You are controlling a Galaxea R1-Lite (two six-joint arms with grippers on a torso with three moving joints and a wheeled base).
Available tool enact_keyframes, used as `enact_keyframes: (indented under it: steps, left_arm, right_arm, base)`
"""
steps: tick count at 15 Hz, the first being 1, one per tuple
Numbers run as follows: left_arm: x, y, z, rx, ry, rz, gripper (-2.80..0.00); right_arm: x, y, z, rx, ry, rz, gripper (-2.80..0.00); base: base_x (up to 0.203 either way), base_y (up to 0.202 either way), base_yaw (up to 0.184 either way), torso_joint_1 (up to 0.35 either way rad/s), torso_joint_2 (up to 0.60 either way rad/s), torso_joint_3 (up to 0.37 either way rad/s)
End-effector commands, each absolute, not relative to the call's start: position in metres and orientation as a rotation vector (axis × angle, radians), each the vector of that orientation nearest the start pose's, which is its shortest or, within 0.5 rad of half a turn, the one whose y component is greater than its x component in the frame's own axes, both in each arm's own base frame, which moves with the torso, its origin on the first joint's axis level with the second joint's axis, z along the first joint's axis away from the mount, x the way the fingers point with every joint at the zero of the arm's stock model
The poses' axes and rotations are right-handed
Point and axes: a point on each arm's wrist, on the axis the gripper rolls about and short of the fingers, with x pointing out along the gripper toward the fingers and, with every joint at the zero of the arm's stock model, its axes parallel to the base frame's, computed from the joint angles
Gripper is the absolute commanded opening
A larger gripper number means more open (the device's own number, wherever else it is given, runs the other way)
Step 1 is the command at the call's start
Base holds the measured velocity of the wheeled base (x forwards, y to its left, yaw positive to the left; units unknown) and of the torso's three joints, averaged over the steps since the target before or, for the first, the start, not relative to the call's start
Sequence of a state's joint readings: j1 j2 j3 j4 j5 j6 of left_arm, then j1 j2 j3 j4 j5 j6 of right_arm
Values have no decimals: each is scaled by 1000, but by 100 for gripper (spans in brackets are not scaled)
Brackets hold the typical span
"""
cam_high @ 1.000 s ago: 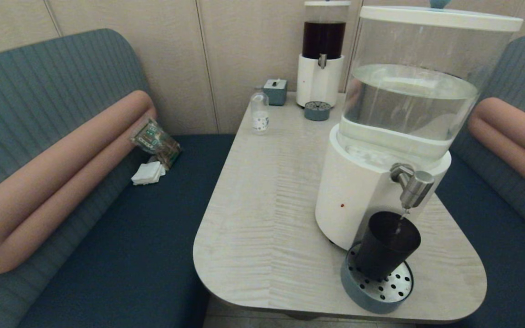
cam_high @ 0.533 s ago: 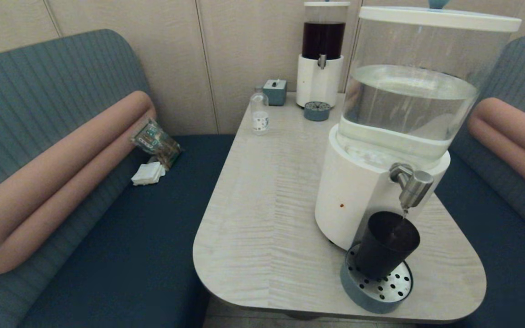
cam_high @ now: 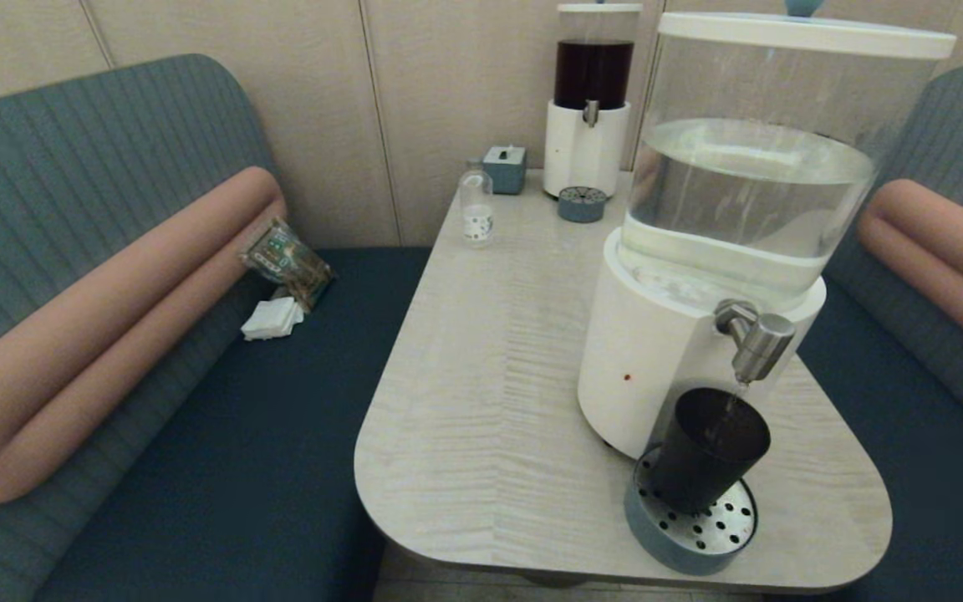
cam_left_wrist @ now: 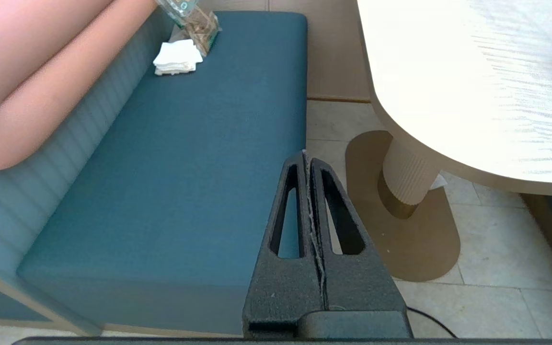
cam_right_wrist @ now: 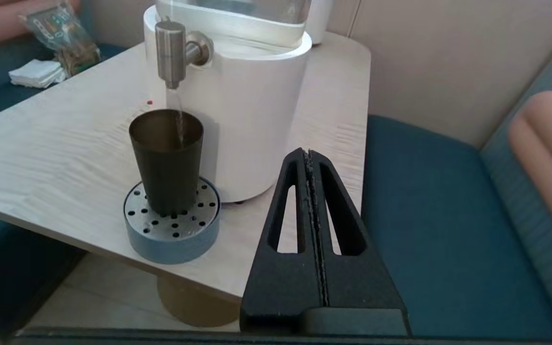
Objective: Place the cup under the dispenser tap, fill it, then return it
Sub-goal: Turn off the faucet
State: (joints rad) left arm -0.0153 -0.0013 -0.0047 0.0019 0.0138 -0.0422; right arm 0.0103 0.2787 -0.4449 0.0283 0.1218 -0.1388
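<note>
The dark cup stands upright on the round perforated drip tray, right under the steel dispenser tap. A thin stream of water runs from the tap into the cup. Neither gripper shows in the head view. My right gripper is shut and empty, hanging off the table's near right corner, apart from the cup. Over the gap between the left bench and the table foot, my left gripper is shut and empty as well.
The big white-based dispenser with its clear water tank fills the table's right side. At the back stand a dark-liquid dispenser, a small drip tray, a grey box and a clear bottle. Napkins and a packet lie on the left bench.
Only my right gripper has moved; the cup stays on the tray and water keeps running into it.
</note>
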Motion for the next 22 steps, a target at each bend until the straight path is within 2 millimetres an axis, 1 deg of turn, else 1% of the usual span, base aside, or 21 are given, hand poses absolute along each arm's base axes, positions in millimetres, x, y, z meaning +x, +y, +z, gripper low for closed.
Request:
enact_keyframes:
  steps: [1,3,7,9,11,14,15,17,22]
  left_arm:
    - [-23,1,76,-43,-3,-2,-280]
    - [-23,1,77,-43,-5,-2,-280]
    - [-23,1,77,-43,-4,-2,-280]
    - [-23,1,77,-43,-5,-2,-280]
    - [-23,1,76,-43,-3,-2,-280]
    - [-23,1,77,-43,-5,-2,-280]
    - [-23,1,77,-43,-5,-2,-280]
    - [-23,1,76,-43,-3,-2,-280]
    - [-23,1,77,-43,-5,-2,-280]
  right_arm:
    - [-37,2,190,-148,-189,118,-280]
    - [-38,2,183,-151,-207,105,-280]
    - [-29,2,164,-157,-246,88,-280]
    - [-35,2,153,-157,-280,84,-280]
    - [-41,2,140,-155,-321,63,-280]
    - [-33,0,117,-138,-328,9,-280]
    - [-28,0,107,-139,-311,2,-280]
    - [-27,0,104,-120,-295,1,-280]
    - [-24,0,87,-101,-125,14,-280]
  base:
    - [0,0,0,0,0,0]
    - [0,0,0,0,0,0]
    - [0,0,0,0,0,0]
    - [0,0,0,0,0,0]
    - [0,0,0,0,0,0]
    - [0,0,0,0,0,0]
    - [0,0,0,0,0,0]
    - [0,0,0,0,0,0]
    - [0,0,0,0,0,0]
